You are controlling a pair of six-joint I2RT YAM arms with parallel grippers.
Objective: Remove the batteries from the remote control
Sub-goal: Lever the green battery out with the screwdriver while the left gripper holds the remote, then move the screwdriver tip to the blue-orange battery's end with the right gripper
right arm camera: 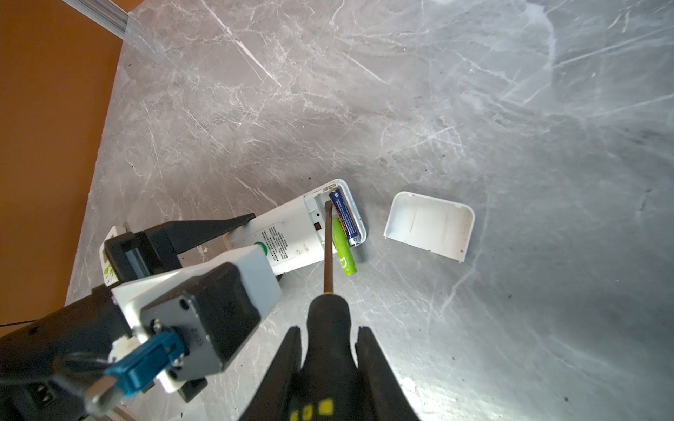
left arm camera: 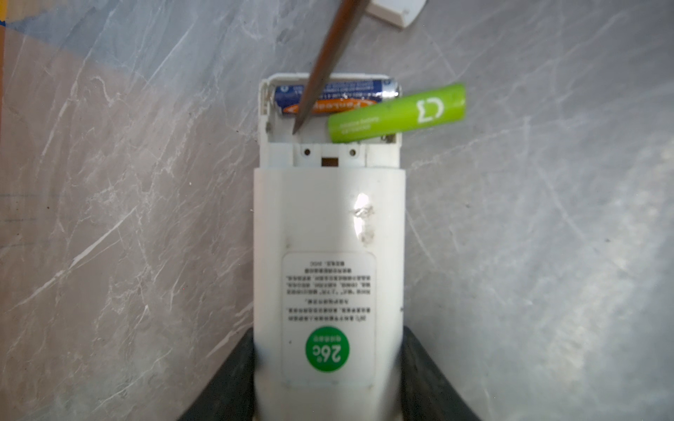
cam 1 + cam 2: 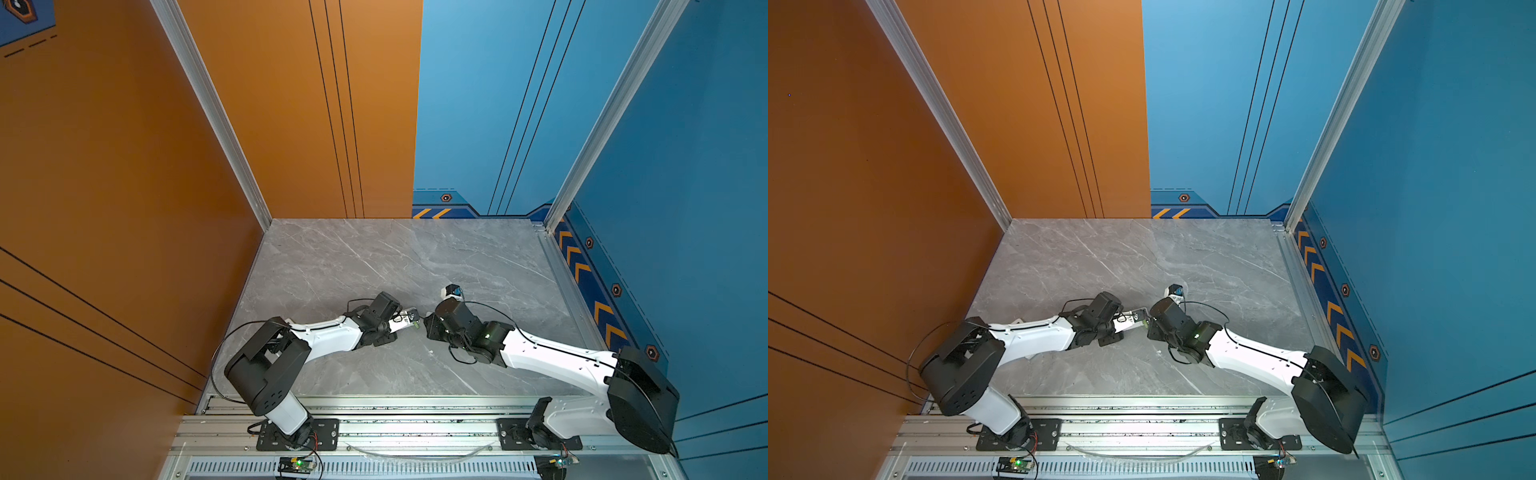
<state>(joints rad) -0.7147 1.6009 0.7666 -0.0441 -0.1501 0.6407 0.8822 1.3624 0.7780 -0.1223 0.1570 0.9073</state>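
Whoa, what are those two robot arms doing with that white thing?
They are taking batteries out of a white plastic remote control. The left gripper holds it with its back side up. The right gripper grips a black-and-yellow-handled screwdriver, its tip poking into the open battery slot. The lime green battery is tilted and sticks out over the remote's edge; the blue-and-orange battery sits in its place. The white plastic cover lies on the grey marble table nearby.

Cut off, blurred, too small
Left wrist view: the white rounded plastic lid is cut by the picture edge; label print on the white plastic remote control is unreadable. In both top views the lime green cylinder battery is a speck.
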